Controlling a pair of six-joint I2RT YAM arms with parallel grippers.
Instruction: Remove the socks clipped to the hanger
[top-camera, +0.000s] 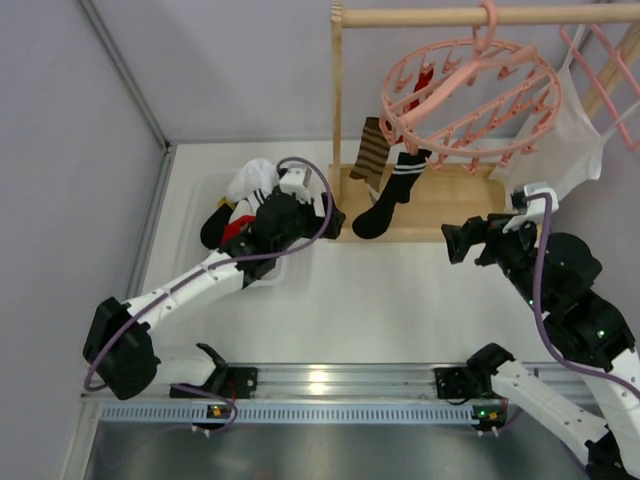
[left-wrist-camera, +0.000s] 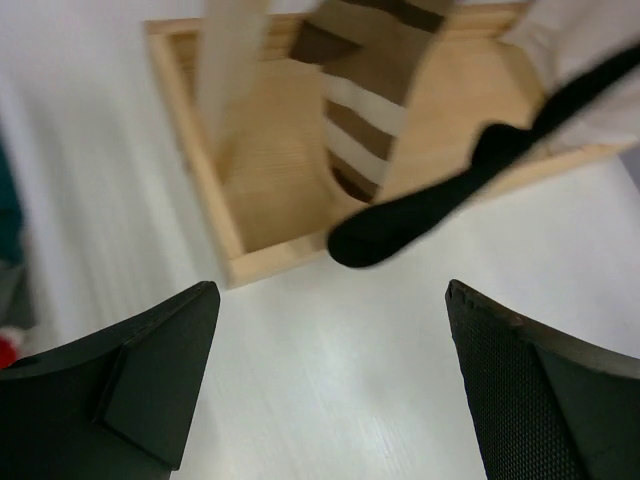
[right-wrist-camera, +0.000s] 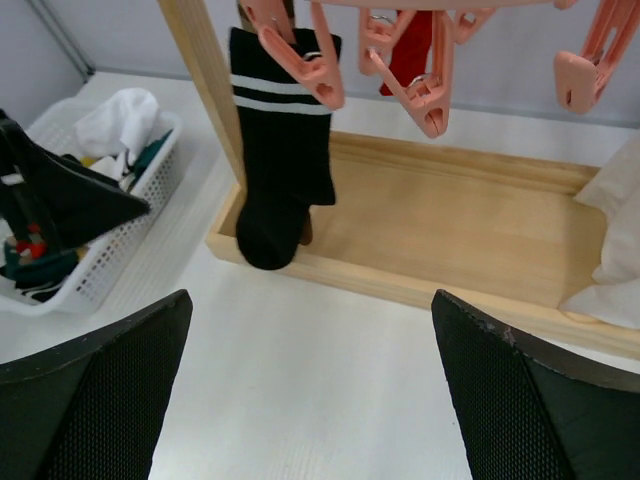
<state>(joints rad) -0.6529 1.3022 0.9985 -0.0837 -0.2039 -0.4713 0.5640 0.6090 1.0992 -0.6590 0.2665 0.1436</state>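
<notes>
The round pink hanger (top-camera: 470, 95) hangs by its hook from the wooden bar. Three socks are clipped to it: a black sock with white stripes (top-camera: 392, 195), a brown striped sock (top-camera: 370, 155) and a red sock (top-camera: 422, 85). The right wrist view shows the black sock (right-wrist-camera: 280, 150) and the red sock (right-wrist-camera: 410, 50) under pink clips (right-wrist-camera: 300, 50). The left wrist view shows the brown sock (left-wrist-camera: 365, 120) and the black toe (left-wrist-camera: 400, 225). My left gripper (top-camera: 333, 217) (left-wrist-camera: 330, 300) is open and empty just left of the socks. My right gripper (top-camera: 458, 242) (right-wrist-camera: 310, 305) is open and empty, to their right.
A wooden stand with a tray base (top-camera: 450, 205) and post (top-camera: 337, 90) carries the hanger. A white basket (top-camera: 215, 185) (right-wrist-camera: 110, 255) at the left holds several socks. A large white cloth (top-camera: 570, 130) and a straight-barred pink rack (top-camera: 610, 70) hang at the right.
</notes>
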